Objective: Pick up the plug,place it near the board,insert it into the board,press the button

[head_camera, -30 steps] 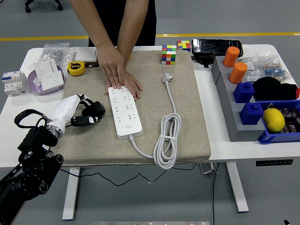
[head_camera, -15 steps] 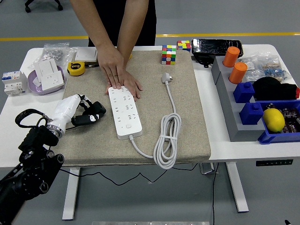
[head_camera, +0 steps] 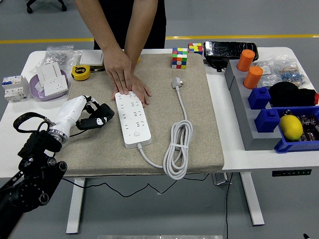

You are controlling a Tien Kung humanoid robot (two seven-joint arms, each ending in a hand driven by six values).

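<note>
A white power strip (head_camera: 132, 121) lies lengthwise on the beige mat (head_camera: 199, 99). Its cable coils (head_camera: 178, 149) at the mat's right front and runs up to the white plug (head_camera: 176, 82), which lies loose on the mat. A person at the far side presses both hands (head_camera: 125, 79) on the strip's far end. My left hand (head_camera: 94, 118), white shell with black fingers, hovers over the mat just left of the strip, fingers loosely curled and holding a black plug with a black cable. The right arm is out of the picture.
Two colour cubes (head_camera: 180, 57) stand at the mat's far edge. A yellow tape measure (head_camera: 80, 72), a purple bowl with white sockets (head_camera: 50, 82) and a breaker (head_camera: 14, 86) sit at the left. Orange cups (head_camera: 249, 68), blue bins (head_camera: 279, 124) and a lemon (head_camera: 291, 127) fill the right.
My left hand has risen and moved a little forward and right, toward the power strip. The person's hands, the strip and the white plug have stayed put.
</note>
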